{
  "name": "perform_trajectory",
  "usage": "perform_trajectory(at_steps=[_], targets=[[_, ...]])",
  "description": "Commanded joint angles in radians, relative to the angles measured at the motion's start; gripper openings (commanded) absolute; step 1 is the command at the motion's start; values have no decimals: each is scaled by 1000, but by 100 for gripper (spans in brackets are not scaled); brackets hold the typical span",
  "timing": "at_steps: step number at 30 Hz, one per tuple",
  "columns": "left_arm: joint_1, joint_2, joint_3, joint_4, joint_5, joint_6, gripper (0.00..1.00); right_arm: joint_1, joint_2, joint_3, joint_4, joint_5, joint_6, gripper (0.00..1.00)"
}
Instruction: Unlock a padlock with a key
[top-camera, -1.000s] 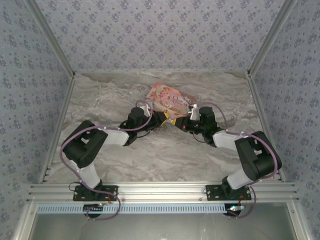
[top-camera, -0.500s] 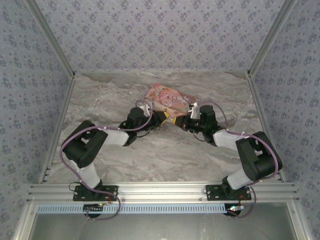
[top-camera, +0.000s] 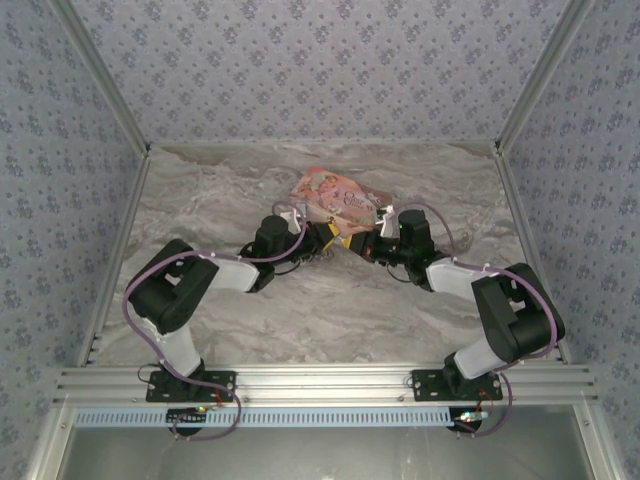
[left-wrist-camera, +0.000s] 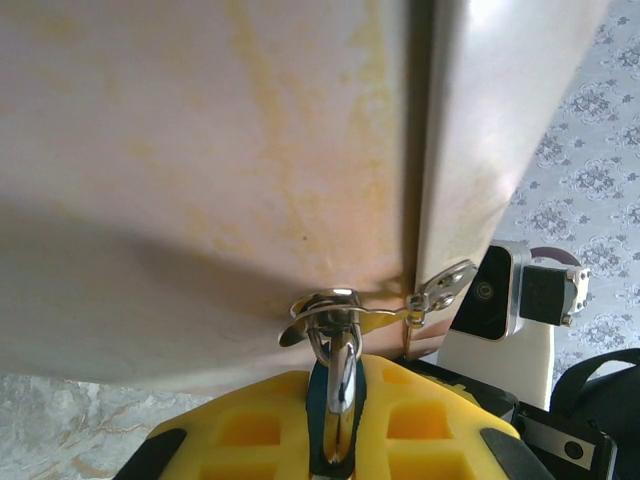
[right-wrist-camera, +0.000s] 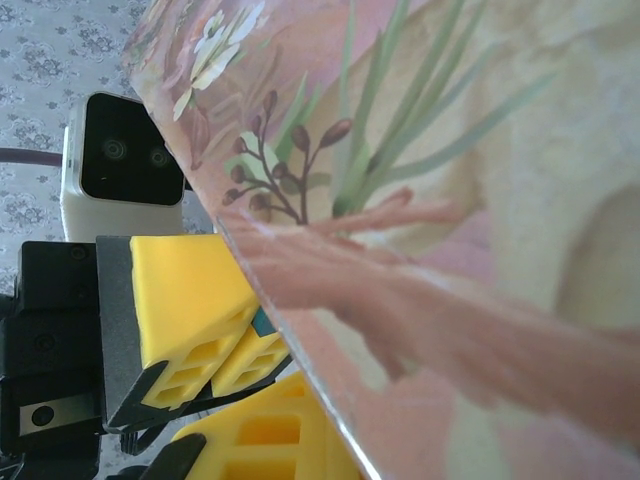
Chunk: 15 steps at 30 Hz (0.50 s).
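Enclosure: table (top-camera: 300, 310) has a grey-white marbled surface. The walls (top-camera: 320, 70) are papered in pale blue with a small repeating floral motif. Ribbed aluminium frame (top-camera: 320, 380) along the near edge, with slanted rails at the corners.

Top view: both arms reach inward and meet at the near edge of the pink box (top-camera: 335, 197), which sits mid-table towards the back. The box is flat-sided, and its lid is printed with figures and flowers in pink and cream.

Left wrist view: the box face is smooth and slightly glossy, pinkish-cream with yellowish mottling, and one vertical corner edge runs down it. A small bright metal hasp (left-wrist-camera: 335, 305) lies on that face at the corner, thin stamped plate with a rounded tab.

The padlock (left-wrist-camera: 318, 400) hangs from the hasp, its shackle (left-wrist-camera: 342, 362) a thin polished silver loop passing through the hasp's eye. The narrow blue body sits below the hasp.

Left gripper (left-wrist-camera: 333, 430): the yellow moulded pads (left-wrist-camera: 250, 425), with square hollow cells, are closed against either side of the blue body, clamping it.

Right gripper (top-camera: 372, 243): sits just beside the left one at the box's near edge. In its own wrist view one yellow cellular finger (right-wrist-camera: 262, 435) shows at the bottom, partly behind the box's lower edge. I cannot tell whether its jaws are apart or together. That view also shows the left gripper's yellow pads with a sliver of teal-blue between them.
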Motion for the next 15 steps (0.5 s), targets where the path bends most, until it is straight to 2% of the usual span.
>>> perform_trajectory(at_steps=[1,15], targets=[[-19,6,39,116,60,11,0,7,-19,13,-38,-35,-5,0],[-37,18,52,186,93,-22,0,27,44,73,46,-44,36,0]])
